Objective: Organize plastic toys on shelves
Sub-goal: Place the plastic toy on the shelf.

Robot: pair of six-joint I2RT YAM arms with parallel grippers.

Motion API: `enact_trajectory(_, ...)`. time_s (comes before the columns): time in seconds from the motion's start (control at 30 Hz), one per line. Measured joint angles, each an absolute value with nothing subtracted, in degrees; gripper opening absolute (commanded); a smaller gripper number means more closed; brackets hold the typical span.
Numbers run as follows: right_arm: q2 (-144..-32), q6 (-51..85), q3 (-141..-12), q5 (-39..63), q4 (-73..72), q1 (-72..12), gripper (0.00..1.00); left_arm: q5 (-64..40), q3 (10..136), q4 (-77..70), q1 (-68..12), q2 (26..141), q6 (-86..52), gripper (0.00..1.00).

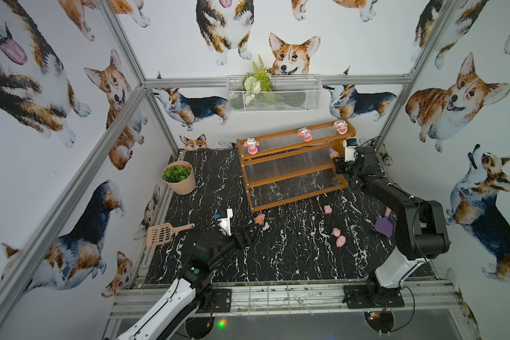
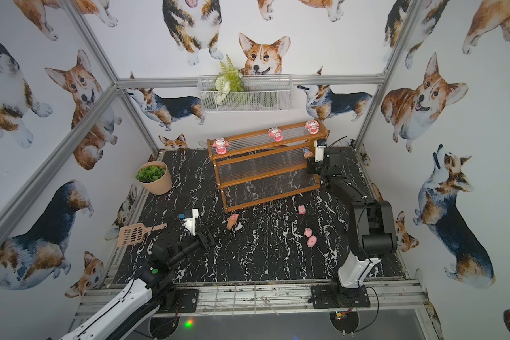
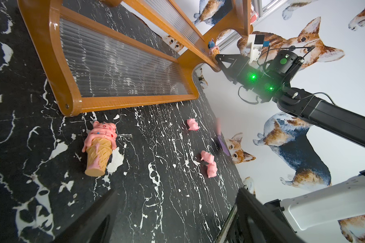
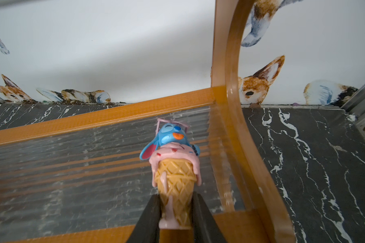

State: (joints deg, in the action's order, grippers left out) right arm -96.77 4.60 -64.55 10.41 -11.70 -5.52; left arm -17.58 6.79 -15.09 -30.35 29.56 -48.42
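Observation:
The shelves [image 1: 292,147] [image 2: 262,148] stand at the back right. Three pink-and-white dolls [image 1: 304,134] stand on the top tier. My right gripper [image 4: 176,196] [image 1: 337,160] is shut on the tan base of a blue-topped ice-cream cone [image 4: 175,168] [image 3: 213,47], which stands upright at the right end of the middle tier. A pink ice-cream cone [image 1: 259,219] [image 3: 99,147] lies on its side on the black marble floor. My left gripper [image 3: 177,191] [image 1: 252,228] hangs open and empty just short of it. Three pink pigs [image 1: 327,209] [image 1: 336,232] [image 3: 211,169] lie further right.
A potted plant [image 1: 179,176] stands at the back left, and a beige slotted scoop [image 1: 162,234] lies at the left edge. A purple scoop [image 1: 384,225] lies under my right arm. A white wire basket [image 1: 274,94] hangs on the back wall.

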Motion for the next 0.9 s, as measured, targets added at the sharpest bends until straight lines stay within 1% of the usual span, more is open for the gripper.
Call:
enact_trajectory(0.2,-95.31,4.6,-64.29,10.61,-11.33,-5.63,0.39,-17.58,6.74,-15.03,-30.35,28.8,-48.64,0.91)
enact_trajectory(0.37,-93.91,4.62,-63.96,10.79,-10.79,-5.63,0.46,-17.58,6.72,-13.93,-30.35,27.57,-48.93,0.9)
enact_trajectory(0.5,-91.96,4.6,-62.94,10.85,-10.33,-5.63,0.55,-17.58,6.72,-13.28,-30.35,26.46,-49.08,0.91)
enact_trajectory(0.57,-90.65,4.6,-61.93,10.83,-10.04,-5.63,0.57,-17.58,6.74,-12.71,-30.35,26.04,-49.1,0.91)
enact_trajectory(0.73,-84.82,4.67,-57.87,10.79,-9.52,-5.63,0.56,-17.58,6.74,-12.1,-30.35,25.08,-49.3,0.91)
enact_trajectory(0.83,-78.52,6.59,-53.49,12.34,-9.72,-5.63,0.55,-17.37,6.74,-11.29,-30.35,24.99,-49.15,0.9)
enact_trajectory(0.9,-72.82,11.29,-49.47,14.81,-10.44,-5.63,0.54,-16.56,6.92,-9.82,-30.35,25.12,-48.03,0.9)
